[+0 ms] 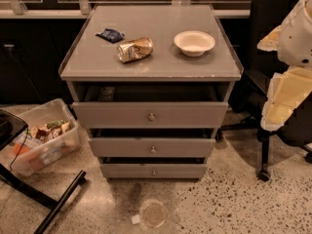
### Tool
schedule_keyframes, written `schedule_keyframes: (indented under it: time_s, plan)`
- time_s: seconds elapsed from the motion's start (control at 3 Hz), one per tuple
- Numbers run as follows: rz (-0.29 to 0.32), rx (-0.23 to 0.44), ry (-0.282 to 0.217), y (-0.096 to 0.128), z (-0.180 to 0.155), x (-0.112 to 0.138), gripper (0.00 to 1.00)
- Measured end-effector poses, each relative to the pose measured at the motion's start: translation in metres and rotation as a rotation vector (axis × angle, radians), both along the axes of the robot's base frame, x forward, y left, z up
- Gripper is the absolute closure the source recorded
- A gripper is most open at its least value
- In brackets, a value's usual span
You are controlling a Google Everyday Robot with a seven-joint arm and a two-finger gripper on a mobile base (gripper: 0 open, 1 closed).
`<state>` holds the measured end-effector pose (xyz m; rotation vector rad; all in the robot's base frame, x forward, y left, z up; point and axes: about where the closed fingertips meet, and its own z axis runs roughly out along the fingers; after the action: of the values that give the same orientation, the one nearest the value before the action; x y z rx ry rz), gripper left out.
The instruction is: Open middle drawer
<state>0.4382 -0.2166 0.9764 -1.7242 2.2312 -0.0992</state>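
The middle drawer (152,147) is a grey flat front with a small round metal knob (153,150), set between a wider drawer above (150,115) and a narrower one below (153,171). A dark gap shows above its front. The upper drawer is pulled out a little and its dark inside shows. My arm's white and yellow segments (292,57) hang at the right edge, well right of the cabinet. The gripper itself is in view.
On the cabinet top (87,62) lie a blue packet (111,34), a crumpled gold can (135,49) and a white bowl (194,42). A clear bin of snacks (41,140) and a black frame leg (53,204) are on the left, a black chair (263,145) on the right, and a round lid (154,214) on the floor.
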Motion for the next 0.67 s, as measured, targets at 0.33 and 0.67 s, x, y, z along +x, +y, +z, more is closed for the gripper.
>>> schedule_keyframes:
  time_s: [0.33,0.67]
  plan:
    - [0.000,0.000,0.000,0.0000,0.0000,0.0000,0.00]
    - [0.001,0.068,-0.014,0.0033,-0.0040,-0.0003,0.00]
